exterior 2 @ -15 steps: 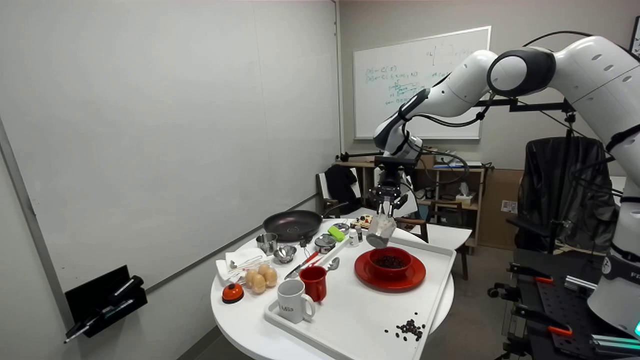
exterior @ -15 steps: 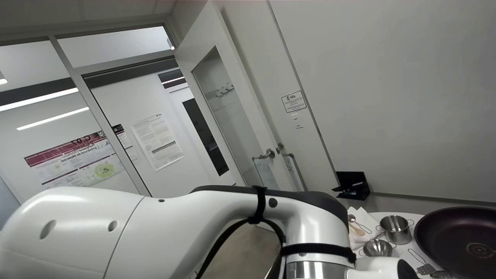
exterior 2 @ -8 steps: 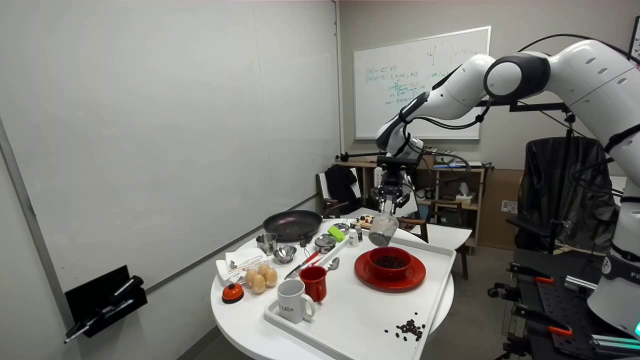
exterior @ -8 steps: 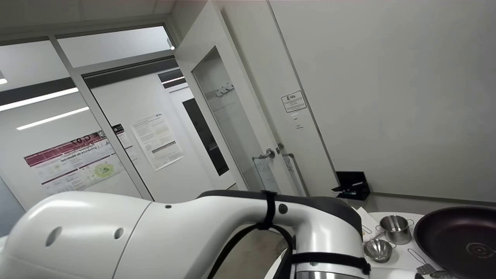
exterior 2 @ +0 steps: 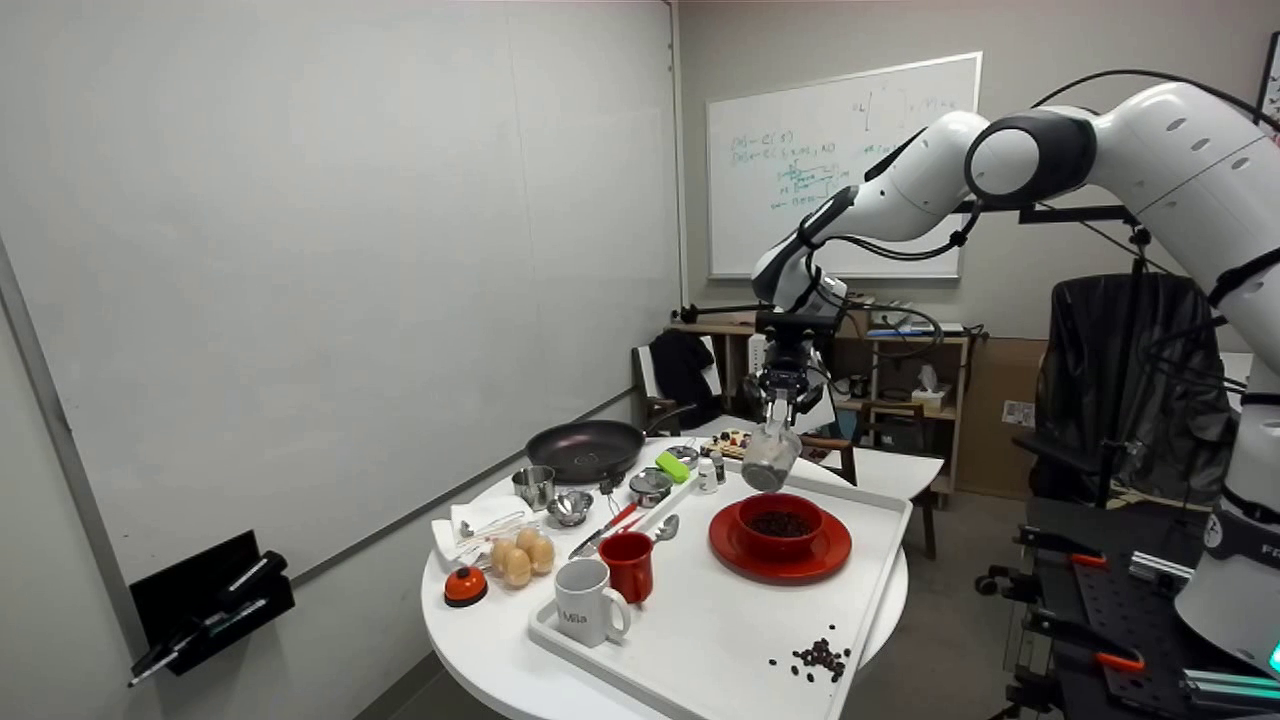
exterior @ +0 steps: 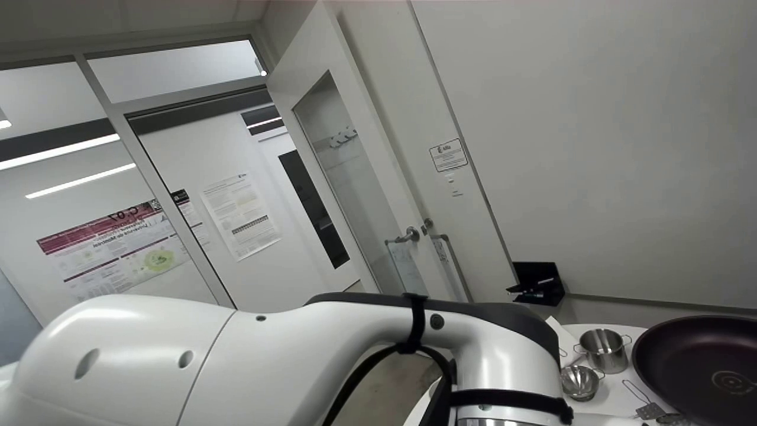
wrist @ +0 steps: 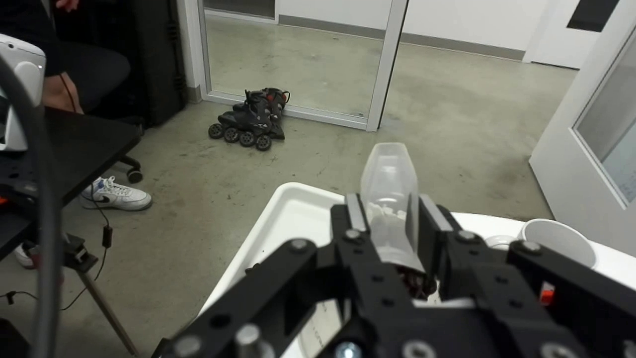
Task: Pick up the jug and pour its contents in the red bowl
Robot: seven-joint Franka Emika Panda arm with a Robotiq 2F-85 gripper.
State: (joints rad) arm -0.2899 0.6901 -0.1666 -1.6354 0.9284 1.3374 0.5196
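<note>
The jug [exterior 2: 772, 458] is a clear plastic vessel with whitish bits inside. My gripper [exterior 2: 781, 405] is shut on it and holds it tilted just above the back of the red bowl. In the wrist view the jug [wrist: 390, 184] sits between both fingers of the gripper [wrist: 390, 214]. The red bowl [exterior 2: 780, 545] holds dark beans and stands on a red plate [exterior 2: 838, 546]. A dark red patch shows below the jug in the wrist view, mostly hidden by the fingers. I cannot tell whether anything is falling from the jug.
A white tray [exterior 2: 700, 640] bears the plate, a red mug [exterior 2: 628, 568], a white mug [exterior 2: 583, 600] and spilled beans [exterior 2: 820, 658]. Eggs [exterior 2: 520, 560], steel pots [exterior 2: 535, 487] and a dark pan [exterior 2: 585, 450] lie beyond its edge. The pan [exterior: 698, 367] also shows beside my arm.
The gripper and jug have shifted slightly right and up over the bowl, with the jug still tilted. My arm has moved right and down in an exterior view. The bowl has not moved.
</note>
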